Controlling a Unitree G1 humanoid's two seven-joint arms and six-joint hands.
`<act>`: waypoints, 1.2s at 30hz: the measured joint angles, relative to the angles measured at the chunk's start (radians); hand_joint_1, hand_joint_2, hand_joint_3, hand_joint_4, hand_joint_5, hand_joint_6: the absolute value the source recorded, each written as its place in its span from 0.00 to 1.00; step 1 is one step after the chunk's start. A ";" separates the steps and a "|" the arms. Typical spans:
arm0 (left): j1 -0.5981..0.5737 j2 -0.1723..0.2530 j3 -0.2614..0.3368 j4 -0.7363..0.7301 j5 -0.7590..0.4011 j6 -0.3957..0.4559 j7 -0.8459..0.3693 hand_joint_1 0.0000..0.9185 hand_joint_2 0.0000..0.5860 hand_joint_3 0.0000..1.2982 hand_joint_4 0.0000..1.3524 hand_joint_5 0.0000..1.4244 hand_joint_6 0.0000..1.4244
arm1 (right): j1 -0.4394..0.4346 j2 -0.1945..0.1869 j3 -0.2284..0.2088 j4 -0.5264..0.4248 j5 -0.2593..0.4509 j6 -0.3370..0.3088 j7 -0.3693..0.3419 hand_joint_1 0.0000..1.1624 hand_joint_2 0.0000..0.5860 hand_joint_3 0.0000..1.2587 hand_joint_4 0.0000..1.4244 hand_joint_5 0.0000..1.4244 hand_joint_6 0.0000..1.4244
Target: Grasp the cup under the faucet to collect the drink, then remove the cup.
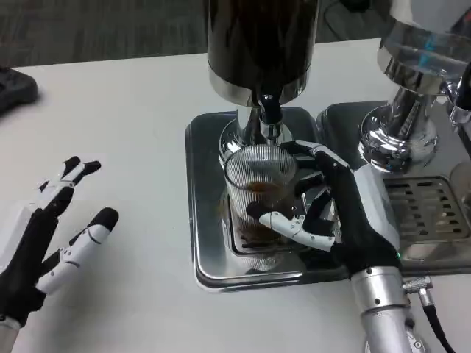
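A ribbed clear glass cup [257, 193] holding some brown drink stands on the steel drip tray [204, 220], directly below the black faucet spout [269, 110] of the dark dispenser [261, 44]. My right hand [335, 213] wraps the cup from its right side, thumb across the front and fingers behind it. My left hand [44, 243] hovers above the white table at the lower left with fingers spread and nothing in it.
A second chrome dispenser [412, 81] with its own drip tray and grille [427, 209] stands to the right, close to my right forearm. A dark object [15, 88] lies at the far left edge. White table stretches between my left hand and the tray.
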 measured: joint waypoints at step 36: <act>-0.028 0.086 -0.071 -0.002 0.076 -0.039 -0.042 0.00 0.34 0.06 0.00 0.00 0.00 | 0.113 -0.008 -0.039 -0.146 0.005 -0.016 -0.013 0.75 0.36 0.37 0.39 0.55 0.74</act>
